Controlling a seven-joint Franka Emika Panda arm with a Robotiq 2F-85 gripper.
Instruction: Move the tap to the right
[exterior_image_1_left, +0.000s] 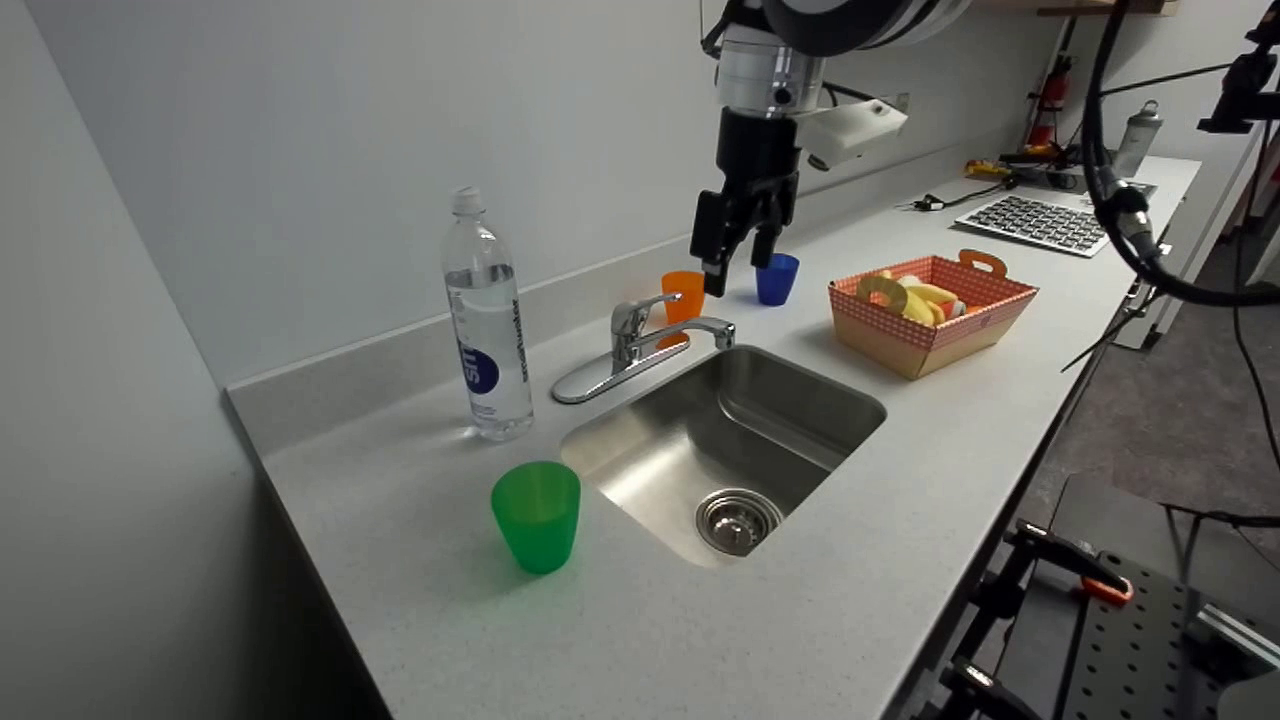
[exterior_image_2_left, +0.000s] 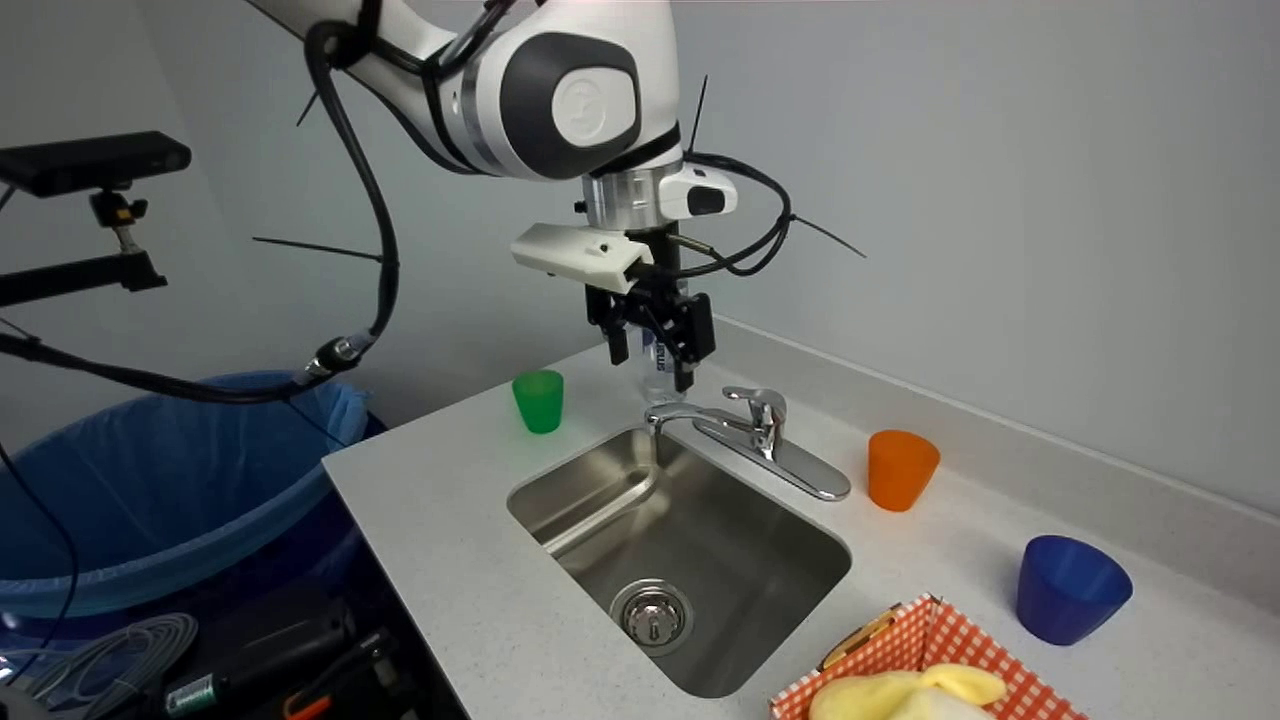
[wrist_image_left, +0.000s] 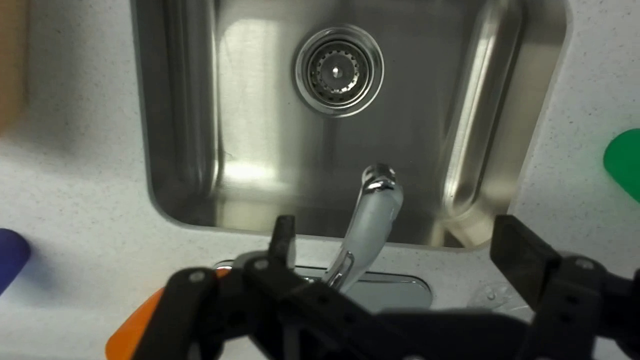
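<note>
The tap is chrome, with a long low spout and a short lever handle on top. It stands on a plate behind the sink in both exterior views (exterior_image_1_left: 628, 335) (exterior_image_2_left: 766, 425). Its spout reaches out over the sink's back edge. My gripper is open and empty, pointing down above the tap in both exterior views (exterior_image_1_left: 740, 265) (exterior_image_2_left: 651, 364), apart from it. In the wrist view the gripper's fingers (wrist_image_left: 394, 225) are wide apart. The tap's spout (wrist_image_left: 370, 220) shows between them, closer to the left finger. The lever is hidden there by the gripper.
The steel sink (exterior_image_1_left: 640, 470) lies in front. A water bottle (exterior_image_1_left: 490, 340) and a green cup (exterior_image_1_left: 537, 515) stand at one end. An orange cup (exterior_image_2_left: 900, 470), a blue cup (exterior_image_2_left: 1070, 590) and a checkered basket (exterior_image_1_left: 925, 335) stand at the opposite end. A wall runs behind.
</note>
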